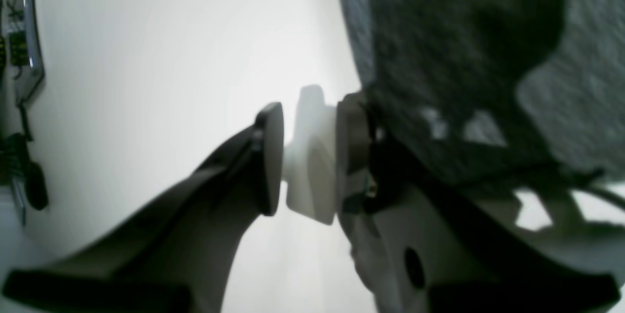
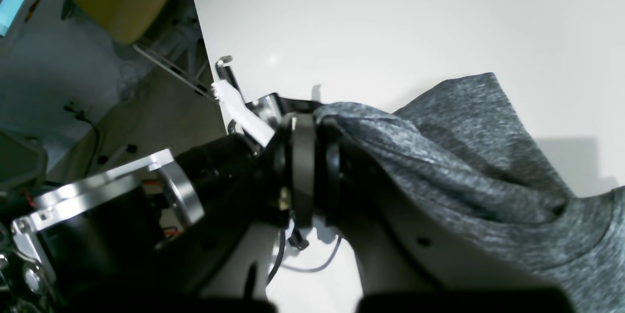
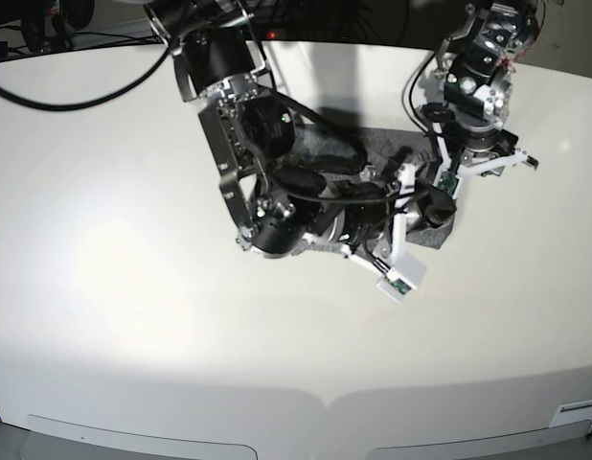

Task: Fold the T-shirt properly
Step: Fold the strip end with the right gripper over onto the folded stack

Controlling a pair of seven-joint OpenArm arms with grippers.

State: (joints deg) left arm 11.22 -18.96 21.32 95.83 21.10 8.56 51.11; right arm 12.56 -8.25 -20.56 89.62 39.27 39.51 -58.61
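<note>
Two arms crowd the white table (image 3: 133, 287). Nearest, the right gripper (image 2: 315, 130) is clamped on a bunched fold of the grey T-shirt (image 2: 488, 176), fabric draping off its jaws. Beyond it, the shirt lies crumpled mid-table under both arms. Farther back, the left gripper (image 1: 307, 156) stands parted beside the cloth edge, nothing between its jaws.
</note>
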